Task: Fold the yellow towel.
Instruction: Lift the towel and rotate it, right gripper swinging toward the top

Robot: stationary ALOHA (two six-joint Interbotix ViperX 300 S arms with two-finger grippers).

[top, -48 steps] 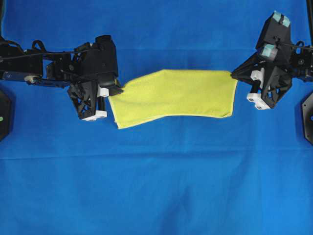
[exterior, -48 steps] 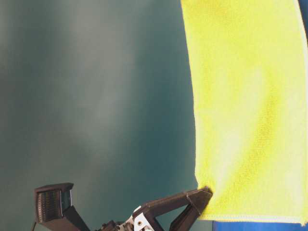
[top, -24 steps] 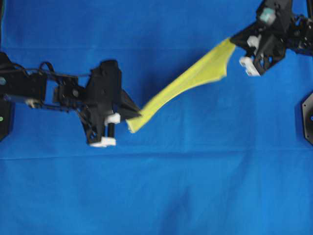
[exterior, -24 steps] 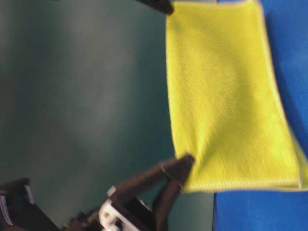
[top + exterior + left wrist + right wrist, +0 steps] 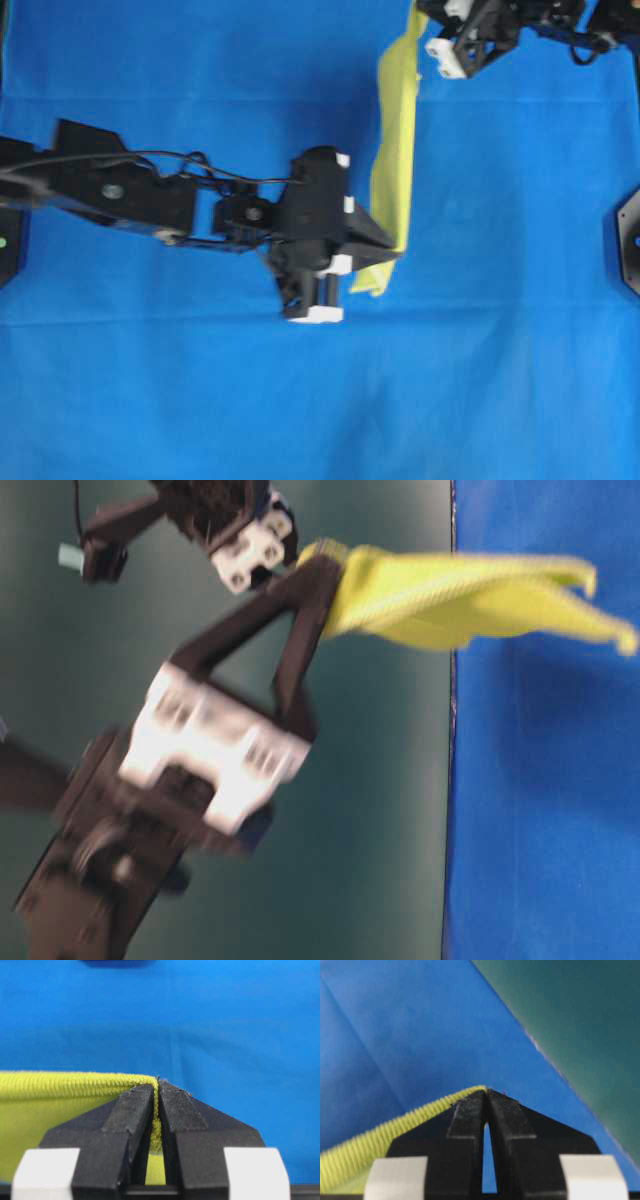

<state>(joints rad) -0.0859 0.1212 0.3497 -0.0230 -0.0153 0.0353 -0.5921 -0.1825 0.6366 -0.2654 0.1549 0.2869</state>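
The yellow towel hangs above the blue cloth as a narrow, edge-on strip that runs from the far edge toward the middle. My left gripper is shut on its near corner; in the left wrist view the hem is pinched between the jaws of that gripper. My right gripper is shut on the far corner at the top of the overhead view, and the right wrist view shows the hem ending at the closed tips of that gripper. At table level the towel trails from the left gripper.
Blue fabric covers the whole table, with creases across it. Black mounts sit at the left edge and the right edge. A dark green backdrop stands beyond the table's edge.
The left gripper swung right toward the middle and nearer; the right gripper moved left and to the far edge. The towel turned from a spread sheet to a narrow strip held between them.
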